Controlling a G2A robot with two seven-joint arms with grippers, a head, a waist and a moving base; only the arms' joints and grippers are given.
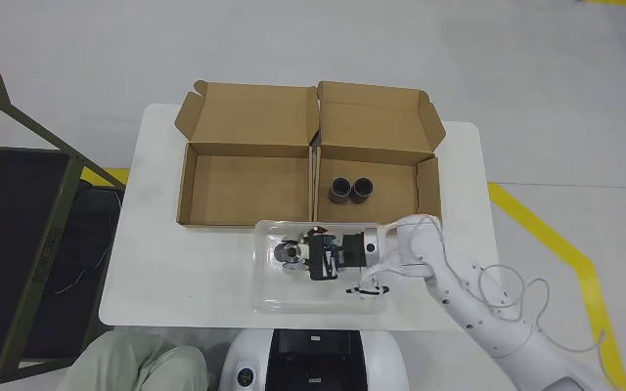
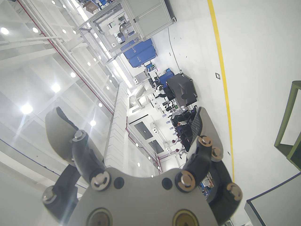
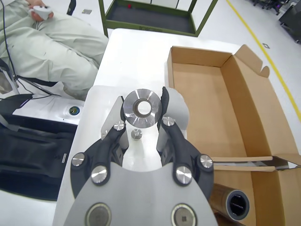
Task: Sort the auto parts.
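Over the table's (image 1: 147,195) clear tray (image 1: 266,293), right claw (image 3: 143,105) pinches a steel ring (image 3: 131,116); left claw (image 2: 128,116) gapes wide.

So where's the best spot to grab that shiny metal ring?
Probably its round outer edge, pinched from two opposite sides. The right gripper holds the metal ring that way now, a finger against each side, the hole left free. That edge is even all round, so it shouldn't slip easily.
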